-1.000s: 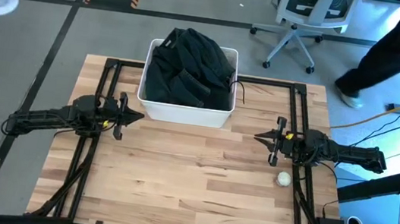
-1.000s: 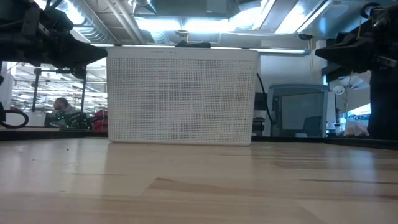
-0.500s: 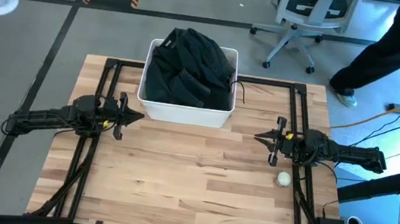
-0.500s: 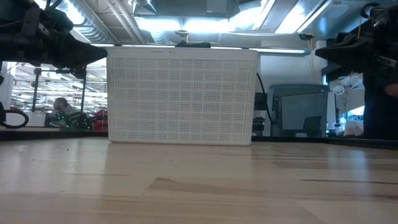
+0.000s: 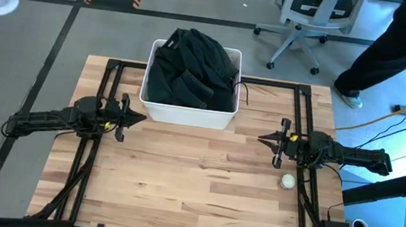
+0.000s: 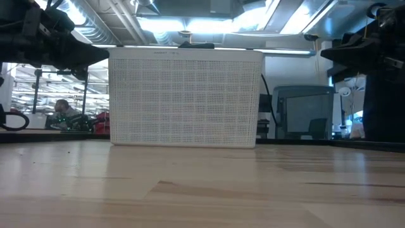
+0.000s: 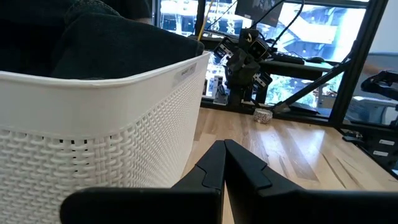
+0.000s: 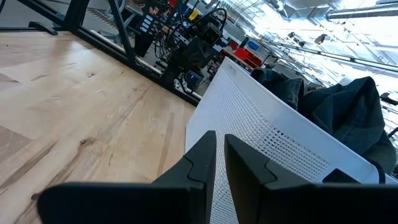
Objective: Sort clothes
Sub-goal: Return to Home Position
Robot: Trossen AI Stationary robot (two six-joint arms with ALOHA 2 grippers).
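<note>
A heap of dark green and black clothes (image 5: 193, 70) fills a white woven basket (image 5: 187, 115) at the table's far middle. The clothes rise above its rim in the left wrist view (image 7: 93, 43) and in the right wrist view (image 8: 336, 106). My left gripper (image 5: 140, 118) hovers shut and empty just left of the basket's near left corner. My right gripper (image 5: 262, 138) hovers slightly open and empty to the right of the basket's near right corner. The brighter garments are out of view.
A small white roll (image 5: 288, 181) lies on the wooden table near my right gripper. Black frame rails (image 5: 109, 86) run along the table's left, right and far sides. A person in dark clothes (image 5: 405, 45) and an office chair (image 5: 304, 17) are beyond the far right corner.
Both arms have kept still. The person beyond the far right corner has moved a little.
</note>
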